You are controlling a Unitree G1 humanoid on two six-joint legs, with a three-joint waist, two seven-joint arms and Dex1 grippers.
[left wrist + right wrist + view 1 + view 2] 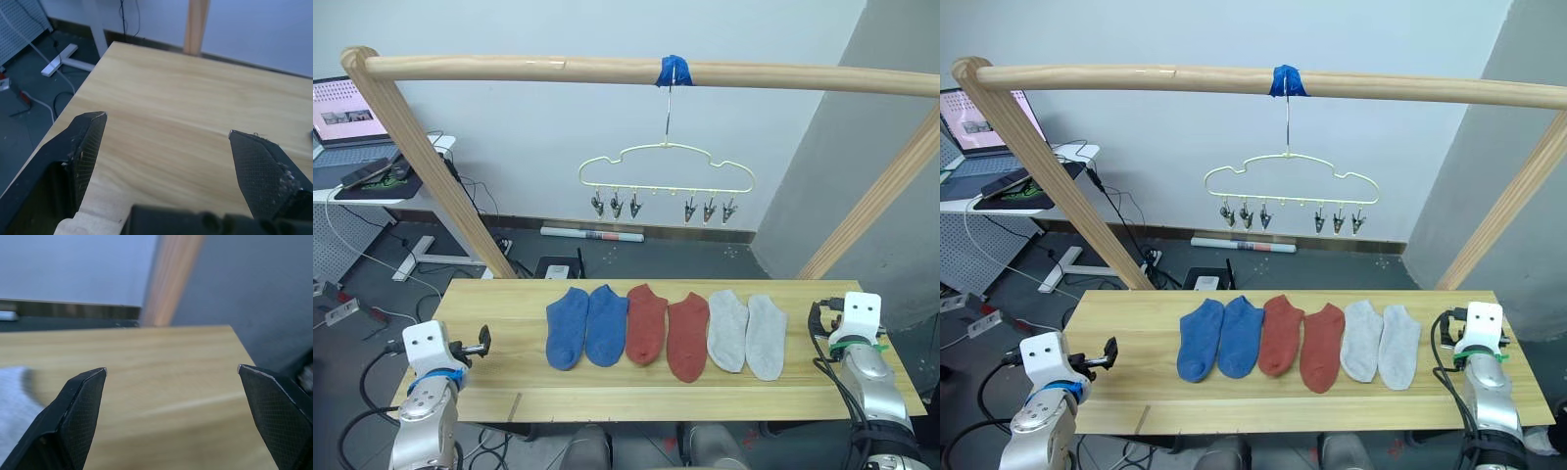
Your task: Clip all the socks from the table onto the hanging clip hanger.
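Several socks lie side by side across the middle of the table (509, 304): two blue socks (566, 328), two rust-red socks (646, 323) and two light grey socks (766, 335). The pale yellow-green clip hanger (668, 166) hangs by its hook from the wooden top pole, above and behind the socks, and nothing is held in its metal clips (615, 206). My left gripper (166, 122) is open over the bare left end of the table, well left of the blue pair. At the table's right end my right gripper (171, 369) is open, just right of a grey sock (12, 406).
A wooden pole frame (607, 69) spans the table, its slanted legs (440, 176) rising behind both ends. At the back left, a desk with a laptop (347, 113) stands over cables on the floor. A grey wall (862, 127) stands at the right.
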